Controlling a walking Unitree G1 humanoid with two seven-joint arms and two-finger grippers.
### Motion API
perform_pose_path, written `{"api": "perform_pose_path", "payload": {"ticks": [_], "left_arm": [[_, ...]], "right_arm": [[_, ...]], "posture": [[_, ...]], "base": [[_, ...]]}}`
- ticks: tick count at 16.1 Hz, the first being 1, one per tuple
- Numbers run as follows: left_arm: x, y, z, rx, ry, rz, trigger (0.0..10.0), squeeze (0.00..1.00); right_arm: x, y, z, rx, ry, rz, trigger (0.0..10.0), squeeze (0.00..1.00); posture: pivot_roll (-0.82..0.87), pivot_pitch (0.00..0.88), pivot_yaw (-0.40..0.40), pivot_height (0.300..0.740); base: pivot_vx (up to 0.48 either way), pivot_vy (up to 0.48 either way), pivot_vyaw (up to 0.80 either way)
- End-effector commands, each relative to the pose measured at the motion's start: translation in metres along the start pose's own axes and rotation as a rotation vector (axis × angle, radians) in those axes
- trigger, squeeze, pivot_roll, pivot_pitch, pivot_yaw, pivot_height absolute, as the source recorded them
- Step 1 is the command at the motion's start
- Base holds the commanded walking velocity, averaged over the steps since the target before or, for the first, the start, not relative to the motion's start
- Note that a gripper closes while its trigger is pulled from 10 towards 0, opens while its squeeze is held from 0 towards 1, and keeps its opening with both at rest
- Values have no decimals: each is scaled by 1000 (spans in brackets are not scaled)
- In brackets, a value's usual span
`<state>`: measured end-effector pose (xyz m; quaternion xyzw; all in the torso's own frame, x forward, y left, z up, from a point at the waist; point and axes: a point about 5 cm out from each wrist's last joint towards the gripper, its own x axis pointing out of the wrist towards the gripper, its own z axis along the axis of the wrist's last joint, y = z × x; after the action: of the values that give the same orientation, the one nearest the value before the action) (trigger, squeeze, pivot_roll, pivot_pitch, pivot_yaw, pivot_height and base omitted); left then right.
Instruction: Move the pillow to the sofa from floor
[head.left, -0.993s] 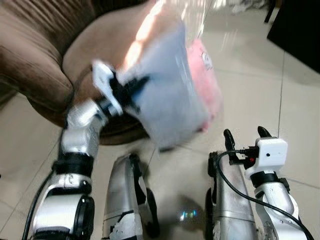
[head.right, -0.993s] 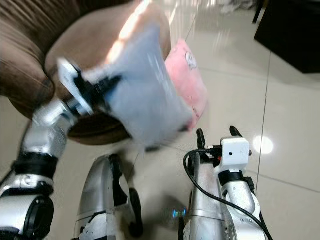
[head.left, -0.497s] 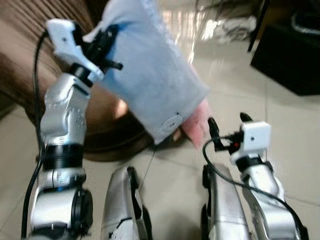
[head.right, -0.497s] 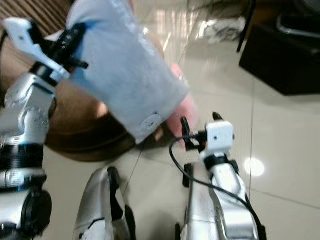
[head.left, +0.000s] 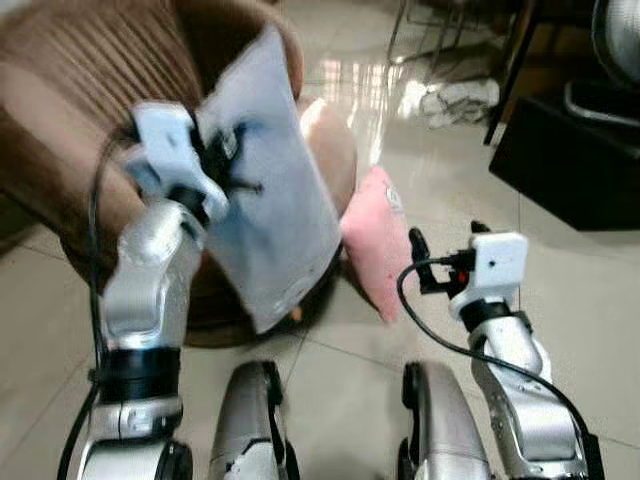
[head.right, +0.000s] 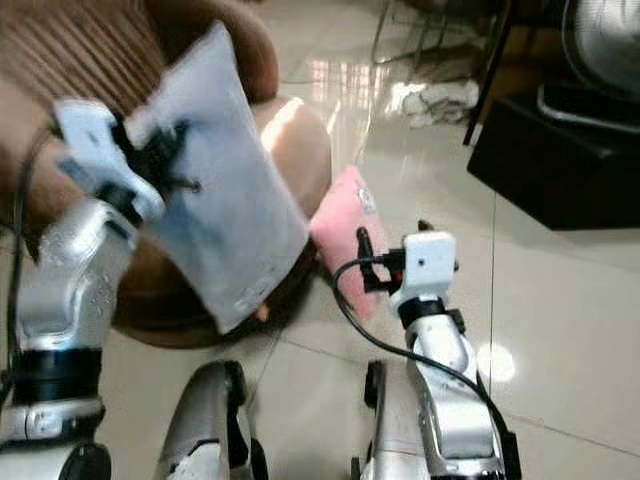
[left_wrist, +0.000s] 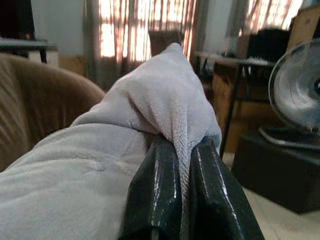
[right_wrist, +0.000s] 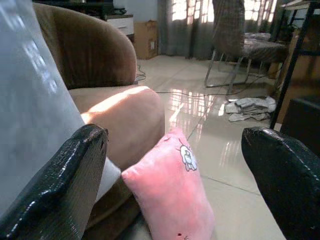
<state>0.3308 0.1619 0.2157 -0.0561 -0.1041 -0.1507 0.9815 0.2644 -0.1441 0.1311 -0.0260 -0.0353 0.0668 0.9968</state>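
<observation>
A pale blue-grey pillow (head.left: 265, 185) hangs in the air in front of the brown sofa (head.left: 80, 110), pinched at its upper left edge by my left gripper (head.left: 222, 150). In the left wrist view the two black fingers (left_wrist: 155, 195) are shut on a fold of the pillow (left_wrist: 165, 100). A pink pillow (head.left: 372, 240) leans on the floor against the sofa's base. My right gripper (head.left: 445, 255) has risen to the right of the pink pillow, open and holding nothing; the right wrist view shows its fingers (right_wrist: 60, 190) spread wide, with the pink pillow (right_wrist: 172, 190) beyond them.
Glossy tiled floor (head.left: 330, 370) lies ahead. A black cabinet (head.left: 565, 150) and a fan (head.left: 615, 45) stand at the right. Crumpled cloth (head.left: 455, 100) and chair legs (head.left: 400, 35) are at the back. My own legs (head.left: 245, 430) are below.
The view has shifted and tilted up. My left arm rose with the grey pillow, which now hangs before the sofa seat. The right gripper rose too, still open.
</observation>
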Motion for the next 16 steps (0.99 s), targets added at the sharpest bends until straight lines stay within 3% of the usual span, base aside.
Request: {"api": "perform_pose_path", "payload": {"ticks": [1, 4, 7, 9, 10, 13, 16], "left_arm": [[-5, 3, 5, 23, -12, 26, 10000, 0], [-26, 18, -27, 62, 93, 134, 10000, 0], [-39, 14, -36, 38, 121, 153, 10000, 0], [-44, 10, -36, 81, 125, 168, 10000, 0], [-48, 9, -35, 152, 136, 169, 10000, 0], [-52, 11, -36, 162, 132, 191, 10000, 0], [-39, -2, -40, 202, 147, 105, 10000, 0]], "right_arm": [[0, 8, -8, -15, 59, 37, 10000, 0], [-1, 11, -16, -8, 100, 48, 10000, 0], [0, 9, -17, -12, 115, 68, 10000, 0], [2, 10, -18, -15, 121, 97, 10000, 0], [7, 13, -17, -2, 111, 127, 10000, 0], [8, 13, -18, 0, 109, 130, 10000, 0], [1, 3, -22, 8, 129, 46, 10000, 0]], "posture": [[-39, 3, 83, 621], [-48, 3, 61, 651], [-42, 4, 8, 681], [-26, 7, -31, 701], [-6, 15, -52, 716], [-8, 9, -45, 740], [-49, 13, 36, 740]], "base": [[0, 0, 0], [0, 0, 0], [0, 0, 0], [0, 0, 0], [0, 0, 0], [0, 0, 0], [0, 0, 0]]}}
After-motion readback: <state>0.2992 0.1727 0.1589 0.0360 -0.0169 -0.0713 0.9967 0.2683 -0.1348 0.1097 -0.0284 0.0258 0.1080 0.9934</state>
